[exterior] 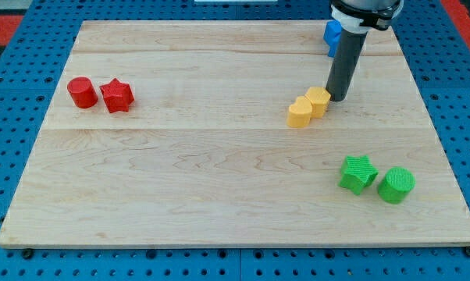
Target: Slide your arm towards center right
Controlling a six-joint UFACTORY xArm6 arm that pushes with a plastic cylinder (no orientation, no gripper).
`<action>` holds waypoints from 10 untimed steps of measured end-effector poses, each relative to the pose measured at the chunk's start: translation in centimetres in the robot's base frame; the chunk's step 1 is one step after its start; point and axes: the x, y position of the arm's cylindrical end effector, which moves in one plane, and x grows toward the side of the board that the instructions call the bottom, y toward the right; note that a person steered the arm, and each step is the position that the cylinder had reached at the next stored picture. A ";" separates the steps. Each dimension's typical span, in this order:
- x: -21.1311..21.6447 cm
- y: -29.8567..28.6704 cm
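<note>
Dark rod, straight, no pincer on it; my tip (pixel 337 98) upper right of frame, on wooden tabletop (pixel 219 172), touching yellow block (pixel 318 101); blue block (pixel 332 34) behind rod.

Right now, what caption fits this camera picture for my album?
My tip touches the yellow blocks mid-board, red pair left, green pair lower right, blue block behind.

bright, even overhead light; sharp focus throughout. blocks cast only short soft shadows on the board (pixel 219 179). no glare, slight blur on the rod (pixel 346 66) top.
</note>
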 end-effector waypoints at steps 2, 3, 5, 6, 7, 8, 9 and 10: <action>0.0 0.7; 0.0 1.9; 0.0 3.9; 0.0 4.8; 0.0 5.4; 0.0 6.1; 0.0 8.0; -0.1 13.6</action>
